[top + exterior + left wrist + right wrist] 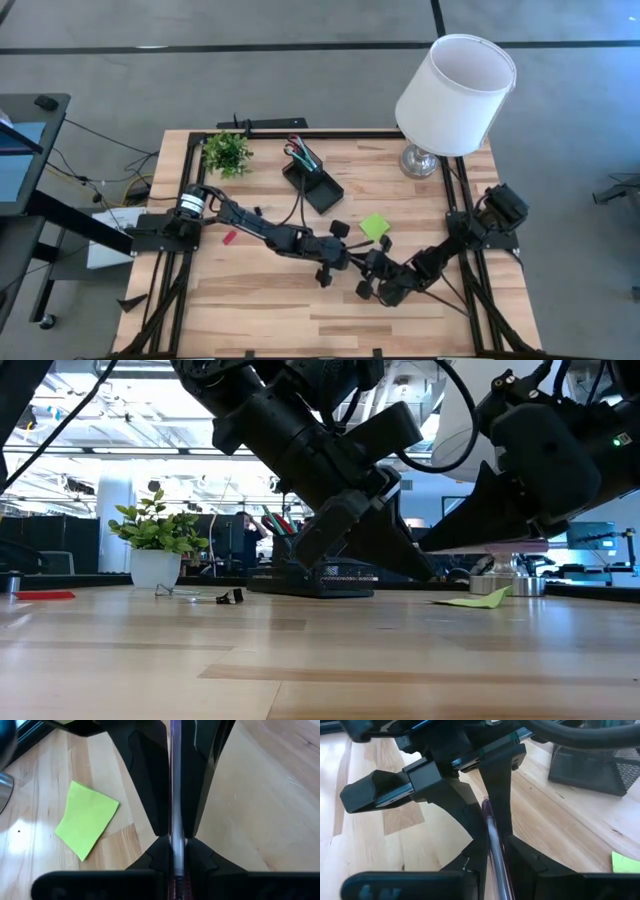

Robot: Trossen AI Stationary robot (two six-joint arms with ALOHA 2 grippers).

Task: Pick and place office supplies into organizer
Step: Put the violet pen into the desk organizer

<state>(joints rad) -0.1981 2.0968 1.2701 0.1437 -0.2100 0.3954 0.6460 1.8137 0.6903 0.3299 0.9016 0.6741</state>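
Observation:
A thin purple-tinted pen (176, 780) (492, 832) is held between my two grippers near the table's middle front. My left gripper (346, 253) (179, 845) and my right gripper (375, 272) (497, 847) face each other tip to tip, the left shut on the pen and the right partly open around it. The black mesh organizer (315, 185) (595, 765) stands farther back, with pens and red scissors (298, 152) upright in its cup. A lime-green sticky-note pad (375, 226) (87, 825) lies flat on the table beside the grippers. A small red bit (229, 238) lies to the left. My left gripper pinches the pen between its two fingers (497, 795) near one end (485, 805), and the pen runs along the fingers. The pen is clear of the table. My right gripper has the same pen's other stretch (496, 851) between its fingers (520, 860), coming from the opposite side, again with the pen lying along the fingers.
A white-shaded lamp (455, 95) stands at the far right corner and a small potted plant (227, 153) at the far left. A black clip (232, 597) lies near the organizer. Bare wood stretches along the near edge (300, 320).

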